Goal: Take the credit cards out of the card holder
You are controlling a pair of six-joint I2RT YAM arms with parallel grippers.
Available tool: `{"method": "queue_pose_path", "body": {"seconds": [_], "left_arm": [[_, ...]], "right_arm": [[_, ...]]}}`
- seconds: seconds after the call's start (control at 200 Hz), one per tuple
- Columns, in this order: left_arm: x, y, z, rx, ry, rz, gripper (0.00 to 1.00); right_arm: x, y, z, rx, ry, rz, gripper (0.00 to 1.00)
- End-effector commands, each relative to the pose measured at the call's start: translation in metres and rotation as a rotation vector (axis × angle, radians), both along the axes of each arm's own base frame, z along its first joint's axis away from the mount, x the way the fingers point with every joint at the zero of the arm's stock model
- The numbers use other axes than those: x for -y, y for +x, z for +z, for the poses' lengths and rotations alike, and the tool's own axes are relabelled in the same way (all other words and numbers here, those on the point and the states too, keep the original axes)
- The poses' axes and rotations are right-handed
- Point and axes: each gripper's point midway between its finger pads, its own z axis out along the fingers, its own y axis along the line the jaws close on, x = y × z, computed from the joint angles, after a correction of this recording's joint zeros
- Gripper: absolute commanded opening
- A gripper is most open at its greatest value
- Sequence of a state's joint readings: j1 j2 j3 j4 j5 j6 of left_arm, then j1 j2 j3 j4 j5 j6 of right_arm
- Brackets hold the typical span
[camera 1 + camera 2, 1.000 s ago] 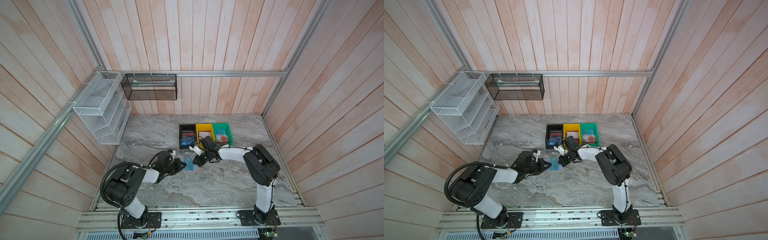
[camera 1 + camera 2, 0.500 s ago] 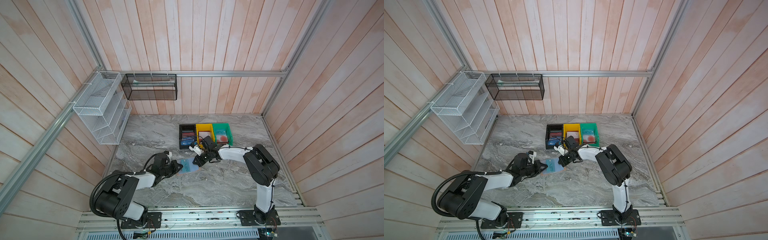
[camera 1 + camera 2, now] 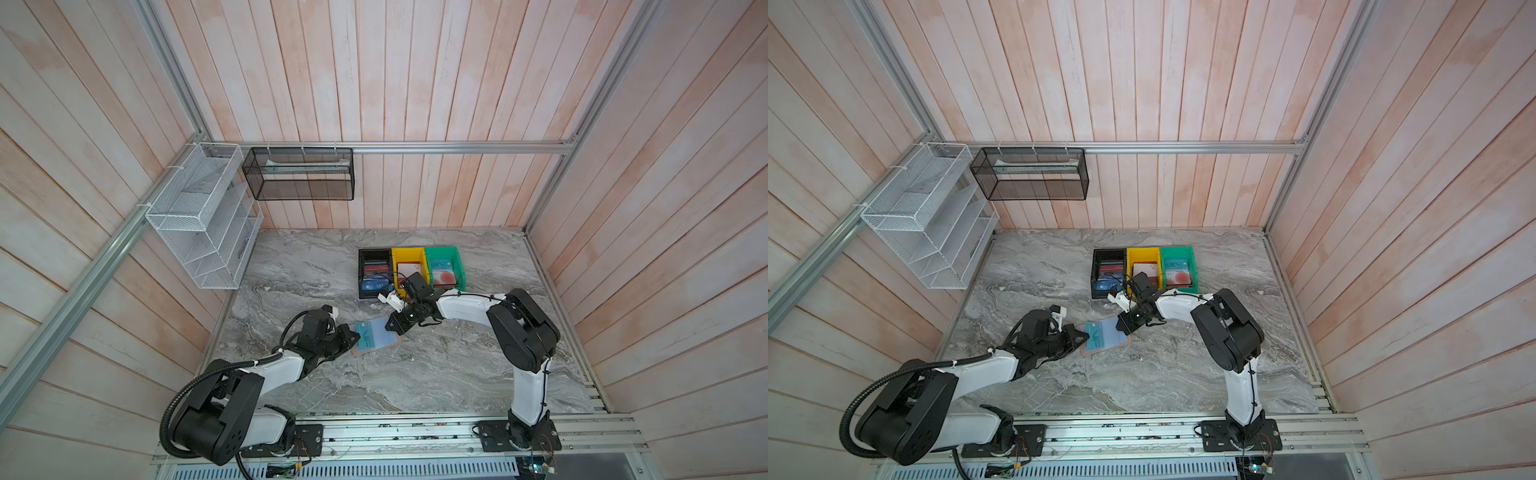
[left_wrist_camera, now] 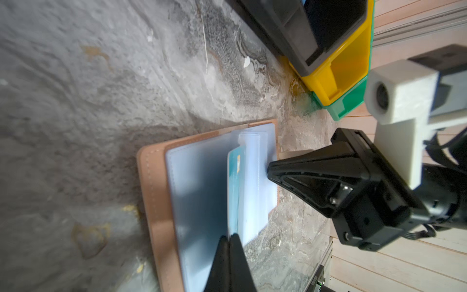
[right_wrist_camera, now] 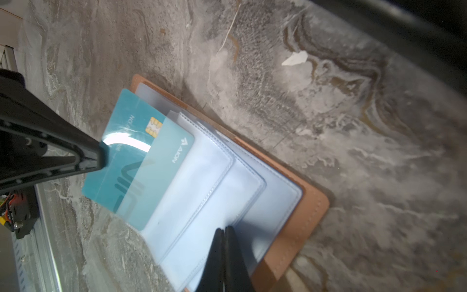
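Left pincer [image 4: 229, 239] clamps the edge of the half-out credit card [image 5: 131, 161]; right pincer [image 5: 224, 231], tips together, presses the sleeves [image 5: 202, 177] of the card holder [image 5: 310, 209]; open bench [image 5: 353, 126] behind the left, bins behind the right.

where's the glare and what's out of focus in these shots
right wrist view: a white glare streak crosses the teal card, washing out some print, and the right gripper up close is soft; left wrist view: the clear sleeves of the card holder and the left gripper are blurred; in both top views the wall planks bow, wide-lens distortion.
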State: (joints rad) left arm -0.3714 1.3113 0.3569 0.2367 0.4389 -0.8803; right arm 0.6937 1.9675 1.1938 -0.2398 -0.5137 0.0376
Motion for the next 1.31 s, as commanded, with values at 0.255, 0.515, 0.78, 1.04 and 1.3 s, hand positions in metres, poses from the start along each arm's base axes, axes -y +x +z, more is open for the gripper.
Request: {"method": "queue_pose_path", "body": {"seconds": [0.255,0.515,0.78,1.04,1.3], "left_arm": [[-0.023,-0.009,0.018,0.005,0.123,0.025,0.00],[-0.025,-0.015,0.009,-0.042,0.173,-0.011,0.00],[-0.045,-0.032,-0.025,-0.182,0.326,-0.012,0.00],[-0.052,-0.024,0.013,-0.084,0.321,0.053,0.00],[-0.042,-0.004,0.047,-0.006,0.299,0.032,0.00]], "right_arm": [[0.019,0.020,0.101,0.182,0.013,-0.087,0.00],[0.048,0.033,0.156,0.286,0.132,-0.236,0.00],[0.045,0.027,0.147,0.251,0.149,-0.220,0.00],[0.044,0.025,0.149,0.249,0.186,-0.204,0.00],[0.064,0.026,0.146,0.164,0.279,-0.270,0.00]]}}
